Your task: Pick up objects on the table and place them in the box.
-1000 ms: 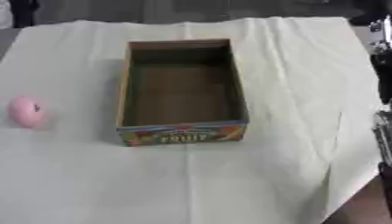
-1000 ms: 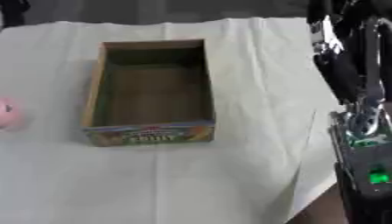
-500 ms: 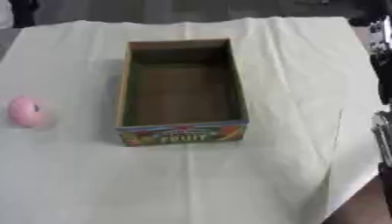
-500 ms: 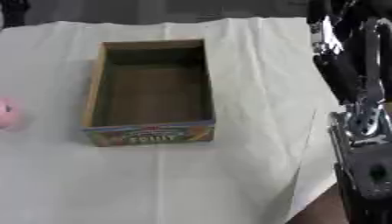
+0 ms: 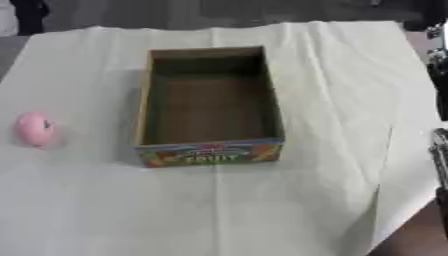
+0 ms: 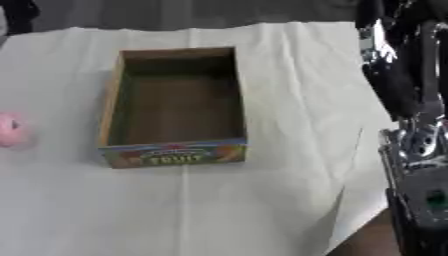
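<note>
An open cardboard box (image 5: 143, 105) with a colourful "FRUIT" front stands in the middle of the table, and nothing shows inside it. A small round pink object (image 5: 35, 128) lies on the cloth to the box's left, apart from it. My right arm (image 6: 398, 85), black with silver joints, hangs along the right edge of the right eye view, beside the table. Neither hand shows in either view.
A pale creased cloth (image 5: 219, 210) covers the table. The table's edge (image 5: 398, 220) cuts diagonally across the lower right corner, with dark floor beyond. Dark shapes stand past the far edge.
The lower part of my right arm has shifted slightly at the right edge. The box and the pink object have not moved.
</note>
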Controlling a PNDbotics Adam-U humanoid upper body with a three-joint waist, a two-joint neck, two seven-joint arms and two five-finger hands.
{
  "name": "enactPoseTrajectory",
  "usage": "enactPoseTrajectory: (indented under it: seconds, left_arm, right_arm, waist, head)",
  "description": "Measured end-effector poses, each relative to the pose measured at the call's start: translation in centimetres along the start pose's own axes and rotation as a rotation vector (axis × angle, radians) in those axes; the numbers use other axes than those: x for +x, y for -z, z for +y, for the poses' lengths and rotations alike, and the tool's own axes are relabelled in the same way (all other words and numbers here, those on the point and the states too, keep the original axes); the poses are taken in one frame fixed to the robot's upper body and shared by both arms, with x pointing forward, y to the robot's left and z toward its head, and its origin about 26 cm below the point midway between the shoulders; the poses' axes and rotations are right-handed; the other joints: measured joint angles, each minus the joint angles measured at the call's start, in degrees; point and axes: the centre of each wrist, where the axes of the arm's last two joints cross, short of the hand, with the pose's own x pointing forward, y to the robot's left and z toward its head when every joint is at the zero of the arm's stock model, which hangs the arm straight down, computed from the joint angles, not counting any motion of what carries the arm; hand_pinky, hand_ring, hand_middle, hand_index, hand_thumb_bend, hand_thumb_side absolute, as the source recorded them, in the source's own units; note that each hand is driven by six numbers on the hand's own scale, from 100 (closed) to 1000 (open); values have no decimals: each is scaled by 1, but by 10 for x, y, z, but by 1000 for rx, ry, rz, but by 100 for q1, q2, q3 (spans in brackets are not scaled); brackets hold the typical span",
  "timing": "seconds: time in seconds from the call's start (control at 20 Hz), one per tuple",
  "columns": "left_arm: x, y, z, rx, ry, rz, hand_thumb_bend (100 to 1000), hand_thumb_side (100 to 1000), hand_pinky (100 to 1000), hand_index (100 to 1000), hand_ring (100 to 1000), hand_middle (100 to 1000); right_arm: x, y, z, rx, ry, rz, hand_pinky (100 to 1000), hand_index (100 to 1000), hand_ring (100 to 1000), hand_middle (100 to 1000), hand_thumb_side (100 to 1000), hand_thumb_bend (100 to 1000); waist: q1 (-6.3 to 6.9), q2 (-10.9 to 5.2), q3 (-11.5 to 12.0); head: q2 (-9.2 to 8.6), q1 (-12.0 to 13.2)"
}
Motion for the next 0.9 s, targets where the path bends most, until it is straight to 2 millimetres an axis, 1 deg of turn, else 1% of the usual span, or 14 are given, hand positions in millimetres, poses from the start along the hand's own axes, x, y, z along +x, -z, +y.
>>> enactPoseTrajectory:
  seconds: [0.2,0.45,0.75,0.9]
  left_arm:
    - [2,11,9,-42,159,-65,100,545,787,870,650,689]
    - [6,25,21,-157,373,-108,134,535,779,892,661,699]
    - [12,43,35,-314,612,-93,138,523,781,898,684,714]
    - [8,54,44,-402,711,-66,129,529,786,909,702,731]
  right_arm:
    - [-1,-1,0,5,0,3,672,801,747,614,677,274]
    - [-1,-2,1,11,2,3,672,801,747,614,677,275]
    - [-1,-3,1,14,1,5,672,801,745,613,679,280]
    - [-1,-3,2,22,3,6,672,802,744,613,680,282]
  waist:
    - [32,-19,-10]
    - [67,-42,-19]
    - [95,-54,-22]
    - [85,-54,-22]
  head:
    - [5,36]
    - [20,102]
    - [21,168]
    - [29,200]
